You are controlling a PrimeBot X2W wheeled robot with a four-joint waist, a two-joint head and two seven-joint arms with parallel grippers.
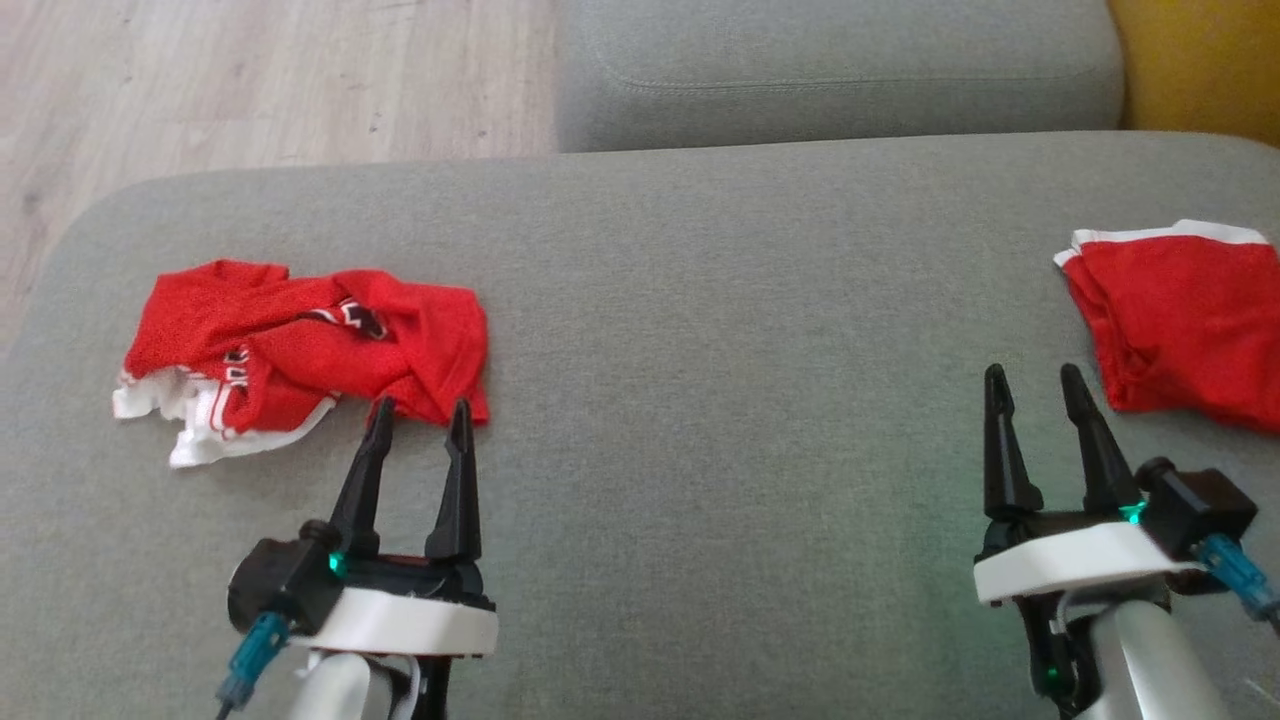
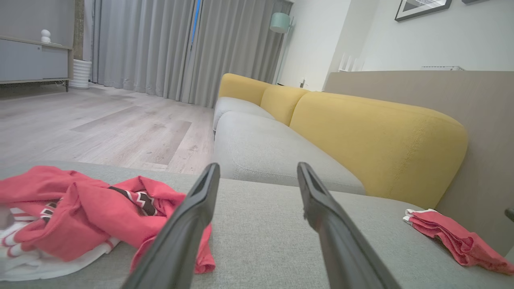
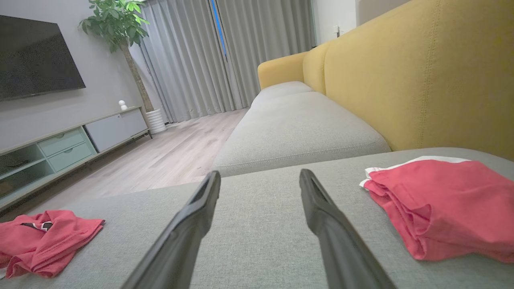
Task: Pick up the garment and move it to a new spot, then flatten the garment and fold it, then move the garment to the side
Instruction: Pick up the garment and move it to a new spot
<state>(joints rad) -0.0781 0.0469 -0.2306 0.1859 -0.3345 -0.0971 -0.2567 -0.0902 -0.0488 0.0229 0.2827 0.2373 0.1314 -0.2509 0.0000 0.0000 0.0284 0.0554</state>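
A crumpled red garment with white trim and dark lettering lies at the left of the grey cushion. It also appears at the lower left of the left wrist view and at the far left of the right wrist view. My left gripper is open, its fingertips just at the garment's near right edge, holding nothing. My right gripper is open above bare cushion, left of a folded red garment with a white band.
The folded red garment rests by the yellow sofa back. A second grey seat cushion lies beyond. Wooden floor drops off past the cushion's far left edge. Bare grey fabric spans the middle between the two garments.
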